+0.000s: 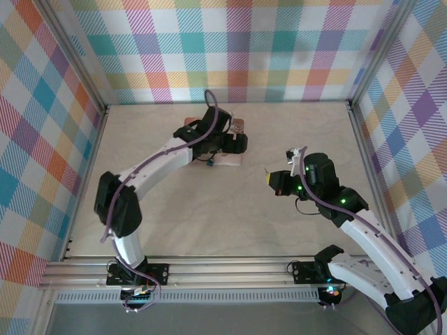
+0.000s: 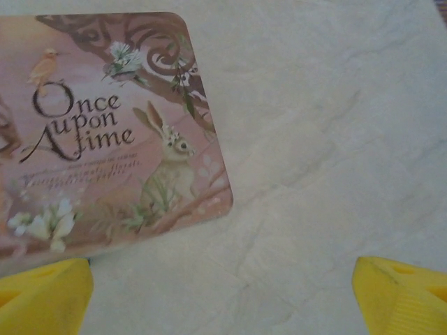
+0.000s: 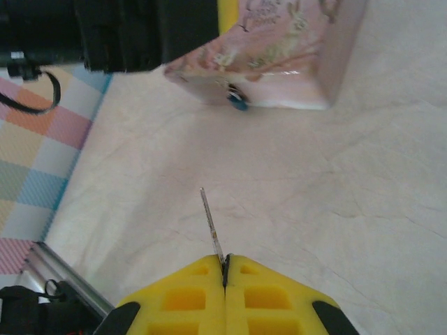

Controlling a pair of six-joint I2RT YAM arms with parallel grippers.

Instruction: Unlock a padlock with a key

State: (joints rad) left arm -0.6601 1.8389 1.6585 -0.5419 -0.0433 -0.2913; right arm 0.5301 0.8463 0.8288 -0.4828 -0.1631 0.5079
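Observation:
The tiny blue padlock hangs at the front edge of the pink picture-printed tin; from above the padlock is a blue speck about midway along the tin's near edge. A thin metallic key sticks out of my right gripper, which is shut on it and points at the padlock from some way off. In the top view the right gripper sits to the right of the tin. My left gripper is open over the table beside the tin, with nothing between its yellow fingers.
The left arm's black wrist hangs over the tin's left side. Checked walls close in the table on three sides, and a metal rail runs along the near edge. Bare tabletop lies between the grippers.

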